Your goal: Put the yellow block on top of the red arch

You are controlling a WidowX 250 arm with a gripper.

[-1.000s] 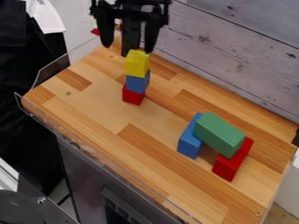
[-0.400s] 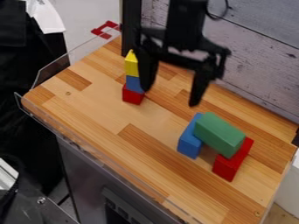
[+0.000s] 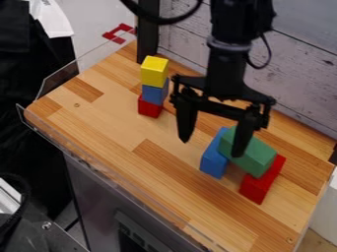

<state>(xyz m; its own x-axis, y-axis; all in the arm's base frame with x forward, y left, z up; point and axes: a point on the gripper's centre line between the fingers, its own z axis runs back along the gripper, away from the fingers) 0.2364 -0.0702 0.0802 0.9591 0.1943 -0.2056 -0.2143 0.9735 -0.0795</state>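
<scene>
Across the tabletop [image 3: 131,167] before you, pale and darker wood strips meet edge to edge; weathered grey boards [image 3: 191,44] stand behind. A smooth, oblong green block [image 3: 262,156] lies across a blue block [image 3: 214,160] and a red block [image 3: 262,183]. You see the yellow block [image 3: 154,73], flat-faced with a brighter top, on a small blue block [image 3: 154,95] above a small red block [image 3: 150,107]. The black pincer [image 3: 211,147] hangs downward, fingers spread, one overlapping the green block in your line of sight.
</scene>
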